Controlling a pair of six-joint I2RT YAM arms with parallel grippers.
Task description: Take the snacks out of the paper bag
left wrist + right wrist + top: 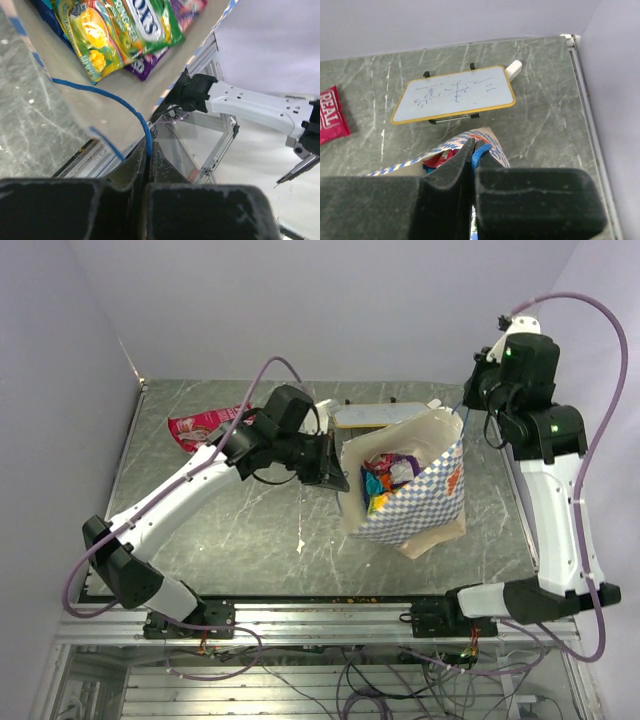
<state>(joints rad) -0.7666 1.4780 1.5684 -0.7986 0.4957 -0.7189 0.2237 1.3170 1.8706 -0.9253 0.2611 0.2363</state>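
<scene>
The blue-and-white checkered paper bag (pixel 420 505) stands mid-table with its mouth pulled open. Several snacks (pixel 385 475) lie inside; the left wrist view shows a green-yellow packet (pixel 115 35) over a purple one (pixel 145 66) against the cream lining (pixel 100 107). My left gripper (pixel 338 478) is at the bag's left rim, shut on a thin blue cord handle (pixel 135 112) that runs between its jaws (pixel 149 147). My right gripper (pixel 468 408) is at the bag's upper right corner, shut (pixel 476 146) on the other blue handle (pixel 484 151). One red-pink snack packet (pixel 200 427) lies on the table at the far left.
A flat white board with a yellow border (pixel 380 415) stands on black feet just behind the bag, also in the right wrist view (pixel 455 95). The grey marbled tabletop (pixel 250 530) ends at metal rails along the near edge (pixel 330 615). Purple walls close in the back and sides.
</scene>
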